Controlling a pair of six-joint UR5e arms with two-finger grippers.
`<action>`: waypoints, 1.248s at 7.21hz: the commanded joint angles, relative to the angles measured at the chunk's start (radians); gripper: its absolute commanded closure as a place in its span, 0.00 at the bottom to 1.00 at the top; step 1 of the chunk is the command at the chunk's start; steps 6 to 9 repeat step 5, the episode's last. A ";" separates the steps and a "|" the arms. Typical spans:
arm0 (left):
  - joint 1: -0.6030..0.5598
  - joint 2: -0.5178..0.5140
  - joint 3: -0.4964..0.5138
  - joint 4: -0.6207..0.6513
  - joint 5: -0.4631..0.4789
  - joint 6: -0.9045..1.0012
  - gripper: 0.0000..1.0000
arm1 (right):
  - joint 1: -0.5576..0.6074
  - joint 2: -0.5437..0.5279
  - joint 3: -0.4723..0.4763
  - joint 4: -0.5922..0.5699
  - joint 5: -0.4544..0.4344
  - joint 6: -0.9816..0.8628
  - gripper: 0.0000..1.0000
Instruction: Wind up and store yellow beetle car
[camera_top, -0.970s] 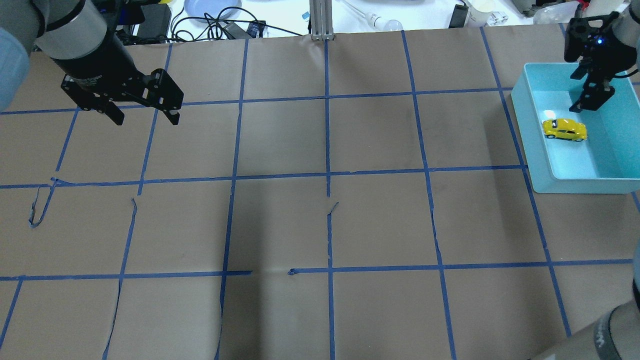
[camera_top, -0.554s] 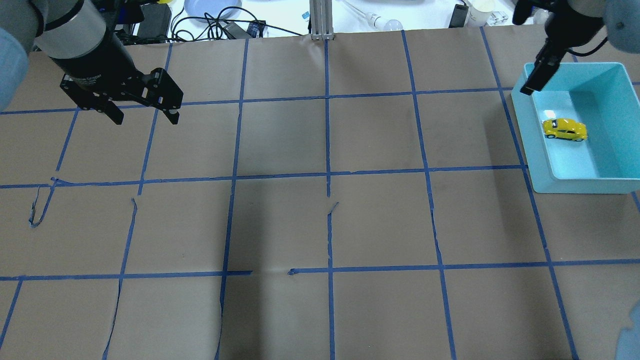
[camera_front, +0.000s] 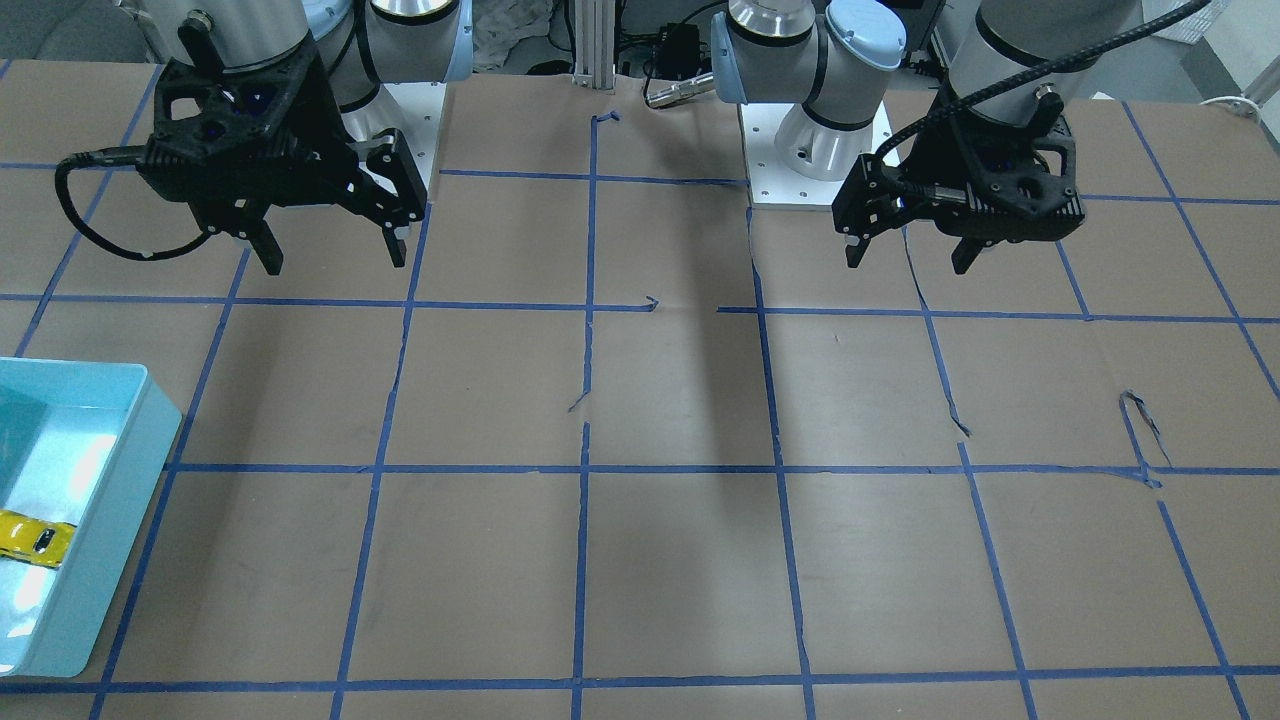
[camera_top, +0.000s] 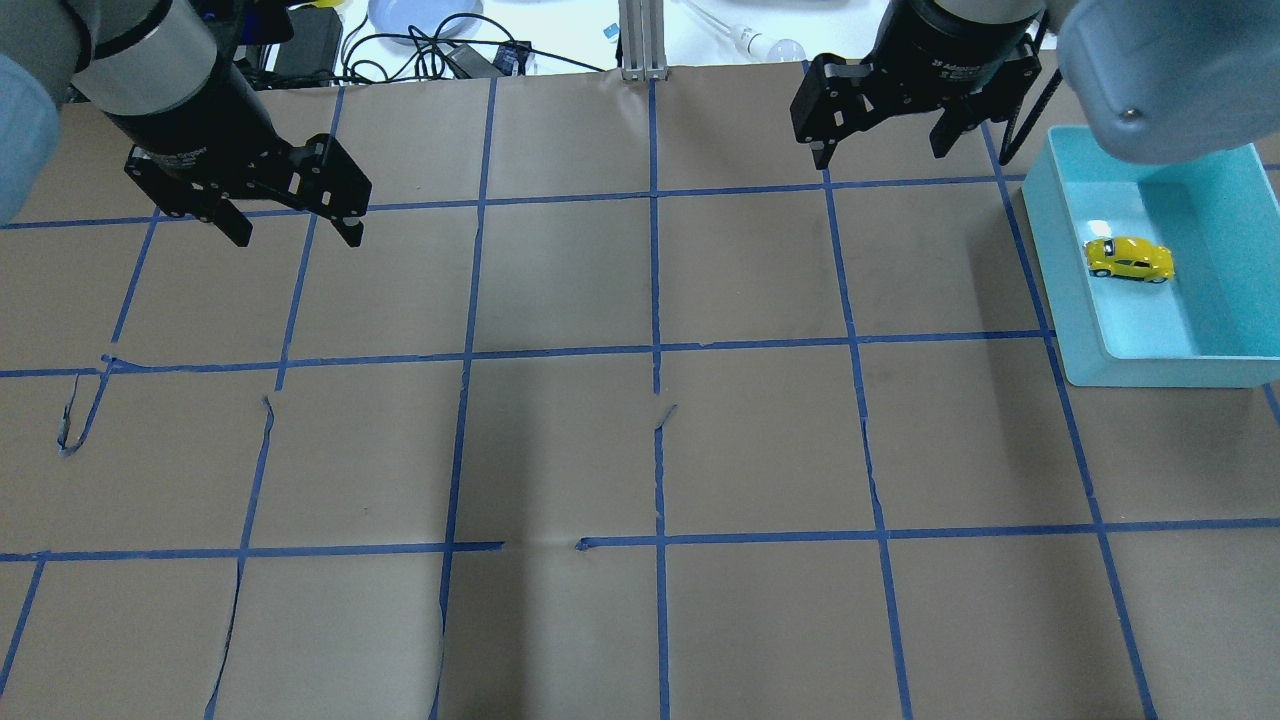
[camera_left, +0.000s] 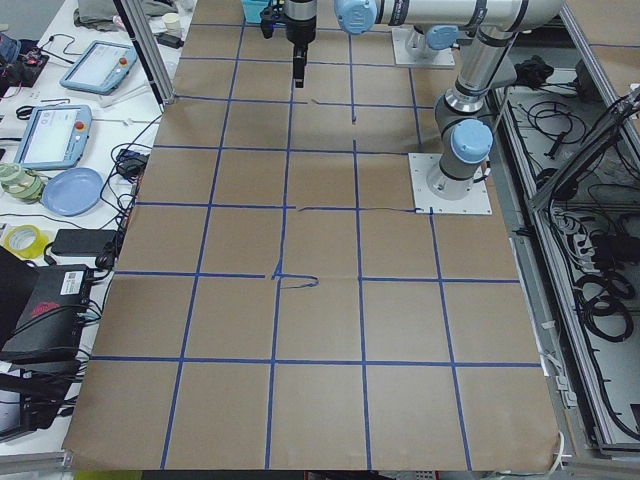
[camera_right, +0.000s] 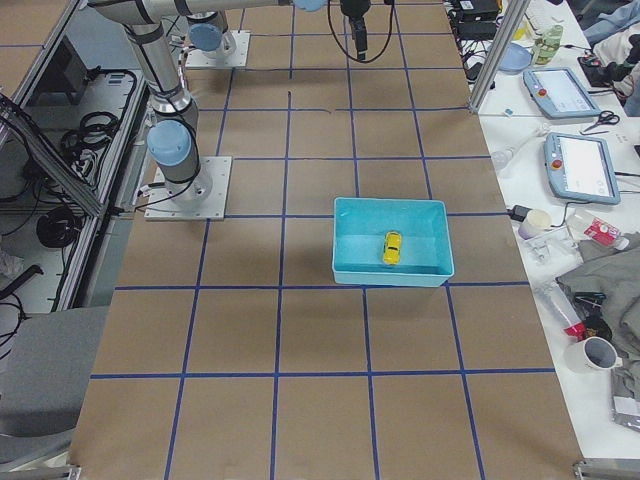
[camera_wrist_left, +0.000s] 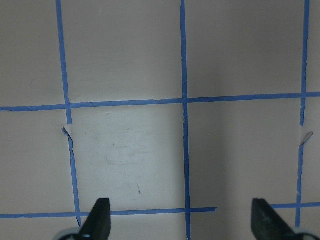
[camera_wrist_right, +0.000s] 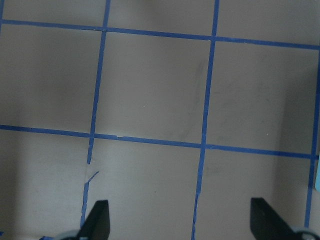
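We count one small glossy yellow toy beetle car (camera_top: 1130, 259), one shallow turquoise plastic bin (camera_top: 1150, 372) and one brown paper-covered table (camera_top: 560, 450). We count two black two-finger grippers: the left gripper (camera_top: 296, 238) and the right gripper (camera_top: 880, 155). Beside the table we count two grey tablet-like pendants (camera_right: 560, 92) (camera_right: 583, 165) and one round pale-blue plate (camera_left: 72, 190).

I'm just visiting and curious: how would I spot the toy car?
Look at the brown table with blue tape lines; a light blue tray sits at one end. Inside lies the car, the only thing in it, small, rounded and bright yellow.
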 joint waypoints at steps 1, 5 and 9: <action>-0.001 0.002 -0.001 0.006 0.000 -0.004 0.00 | -0.041 -0.005 -0.001 0.037 0.000 0.018 0.00; 0.002 -0.001 -0.002 0.011 0.000 0.000 0.00 | -0.039 -0.011 0.004 0.041 -0.012 -0.017 0.00; 0.002 -0.001 -0.002 0.011 0.000 0.000 0.00 | -0.039 -0.011 0.004 0.041 -0.012 -0.017 0.00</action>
